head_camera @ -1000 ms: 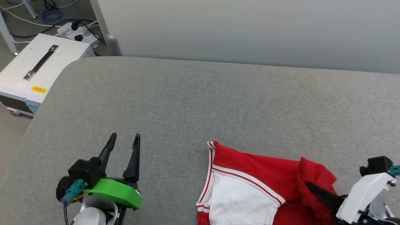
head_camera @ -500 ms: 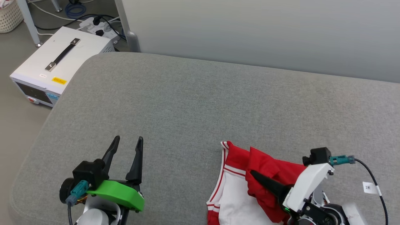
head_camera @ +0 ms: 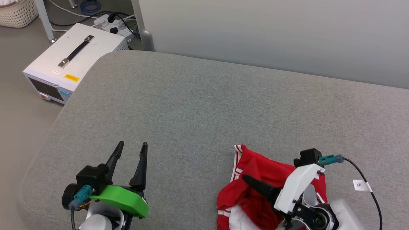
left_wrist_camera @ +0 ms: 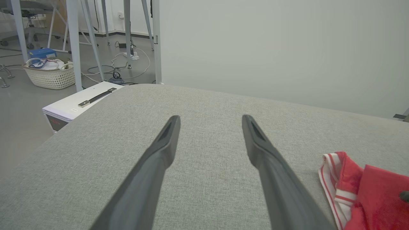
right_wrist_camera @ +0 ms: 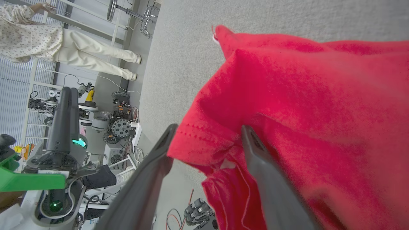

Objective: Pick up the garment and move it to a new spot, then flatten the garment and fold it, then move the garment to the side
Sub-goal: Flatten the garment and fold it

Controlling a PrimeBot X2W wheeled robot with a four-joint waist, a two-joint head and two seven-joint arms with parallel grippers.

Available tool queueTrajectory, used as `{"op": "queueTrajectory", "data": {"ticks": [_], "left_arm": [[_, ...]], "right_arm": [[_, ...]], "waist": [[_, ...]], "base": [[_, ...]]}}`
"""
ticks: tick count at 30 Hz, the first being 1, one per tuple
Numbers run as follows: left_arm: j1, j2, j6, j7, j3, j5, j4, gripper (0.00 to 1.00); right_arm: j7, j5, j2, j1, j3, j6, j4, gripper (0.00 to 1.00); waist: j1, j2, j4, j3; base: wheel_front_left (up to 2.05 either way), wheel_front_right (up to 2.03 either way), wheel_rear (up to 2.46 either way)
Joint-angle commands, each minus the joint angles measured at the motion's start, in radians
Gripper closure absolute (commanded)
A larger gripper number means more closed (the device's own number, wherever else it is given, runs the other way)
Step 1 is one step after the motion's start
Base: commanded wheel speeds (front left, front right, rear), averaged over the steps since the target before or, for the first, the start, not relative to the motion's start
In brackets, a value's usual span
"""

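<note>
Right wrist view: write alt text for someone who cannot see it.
The right gripper is open, a hem of the crumpled red shirt between its dark fingers; the shirt lies on a grey cushion. A person stands far off, upper left.

Garment (head_camera: 262,167) — red jersey, red-white striped trim — crumpled heap on grey padded surface (head_camera: 191,105), near front edge.

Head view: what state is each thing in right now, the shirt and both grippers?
red jersey T-shirt: crumpled in a heap on the grey padded surface, not flattened.
left gripper: open, empty.
right gripper: open, a red hem lying between its fingers, not clamped.
power strip: plugs inserted.
</note>
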Motion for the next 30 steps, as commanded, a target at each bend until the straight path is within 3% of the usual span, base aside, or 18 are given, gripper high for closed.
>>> {"op": "queueTrajectory", "data": {"ticks": [1,4,9,13,16,22,30], "left_arm": [[0.009,0.0,-0.005,-0.006,0.003,0.012,0.004,0.0],[0.01,-0.002,-0.005,-0.006,0.001,0.013,0.006,0.0],[0.005,-0.004,-0.006,-0.006,-0.004,0.012,0.002,0.0],[0.005,-0.006,-0.007,-0.006,-0.007,0.011,-0.007,0.0],[0.005,-0.01,-0.007,-0.006,-0.007,0.008,-0.021,0.0],[0.002,-0.018,-0.008,-0.006,-0.01,0.009,-0.048,0.0],[0.0,-0.028,-0.009,-0.006,-0.008,0.012,-0.077,0.0]], "right_arm": [[0.002,0.024,-0.001,-0.02,0.02,0.001,-0.015,0.0],[0.029,0.081,-0.001,-0.02,0.069,0.001,-0.053,0.0],[0.021,0.066,-0.001,-0.038,0.047,0.001,-0.066,0.0],[0.015,0.001,-0.001,-0.061,-0.005,0.001,-0.1,0.0],[0.007,-0.122,-0.006,-0.076,-0.043,0.001,-0.169,0.0],[-0.087,-0.357,-0.139,-0.078,-0.061,0.001,-0.316,0.0],[-0.31,-0.539,-0.302,-0.023,-0.116,0.001,-0.364,0.0]], "waist": [[0.0,0.0,-0.005,-0.005],[0.0,0.0,-0.015,-0.011],[0.0,0.0,-0.034,-0.019],[0.0,0.0,-0.053,-0.022],[0.0,0.0,-0.071,-0.023],[0.0,0.0,-0.105,-0.016],[0.0,0.0,-0.148,-0.005]], "base": [[0.0,0.0,0.0],[0.0,0.0,0.0],[0.0,0.0,0.0],[0.0,0.0,0.0],[0.0,0.0,0.0],[0.0,0.0,0.0],[0.0,0.0,0.0]]}}
